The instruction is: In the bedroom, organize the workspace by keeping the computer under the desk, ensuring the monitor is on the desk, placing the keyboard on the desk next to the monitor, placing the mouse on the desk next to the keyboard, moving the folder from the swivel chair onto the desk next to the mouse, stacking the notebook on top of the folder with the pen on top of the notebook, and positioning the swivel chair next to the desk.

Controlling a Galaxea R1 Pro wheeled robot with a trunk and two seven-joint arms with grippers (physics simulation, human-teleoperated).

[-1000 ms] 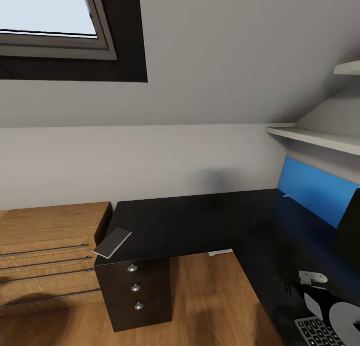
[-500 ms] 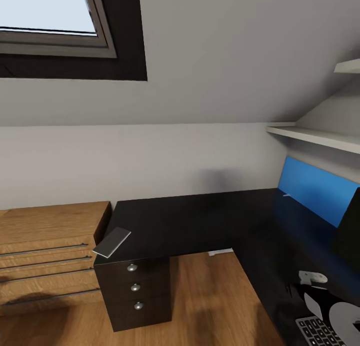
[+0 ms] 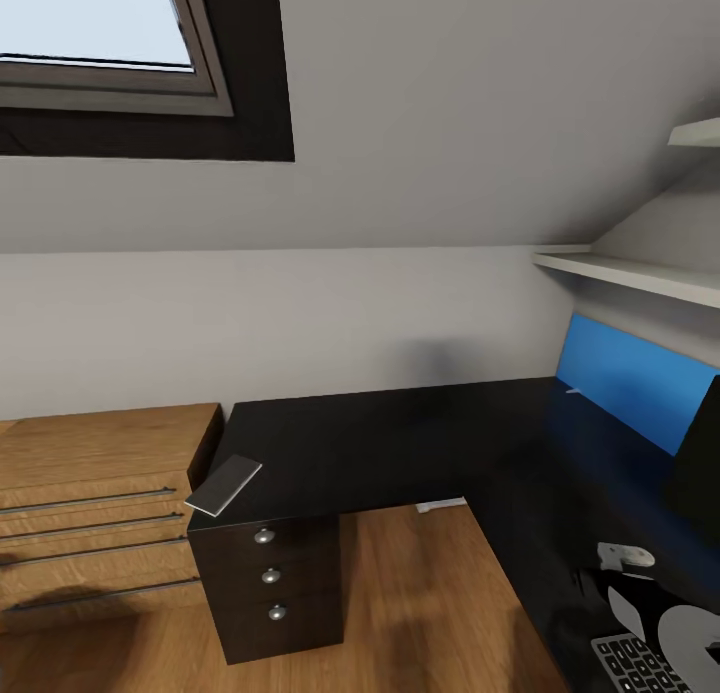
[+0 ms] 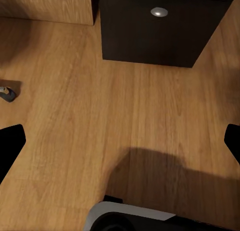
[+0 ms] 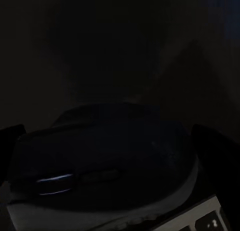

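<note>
While the head camera looks down across the L-shaped desk (image 3: 400,443), its black surface runs from a three-drawer pedestal (image 3: 268,583) at the near left corner round to a blue back panel (image 3: 630,378) on the right. A thin grey notebook (image 3: 224,485) lies at the left corner of the surface, above the pedestal, one end jutting past the edge toward the light wooden drawer cabinet (image 3: 95,513) that stands just beside the desk. At the lower right, part of the keyboard (image 3: 640,665) shows on the surface, with a white part of the right arm (image 3: 660,608) over it; the dark edge of the monitor (image 3: 700,463) stands in front of the blue panel. In the left wrist view the left claw (image 4: 120,146) hangs over the wooden floor (image 4: 110,116), its two black fingertips (image 4: 10,143) spread wide apart with nothing between them, the foot of the pedestal ahead. In the right wrist view the picture is very dark: the right claw (image 5: 107,136) sits with its fingertips either side of a dark rounded mouse (image 5: 100,166), just beside some keys, but I cannot tell whether it grips it.
</note>
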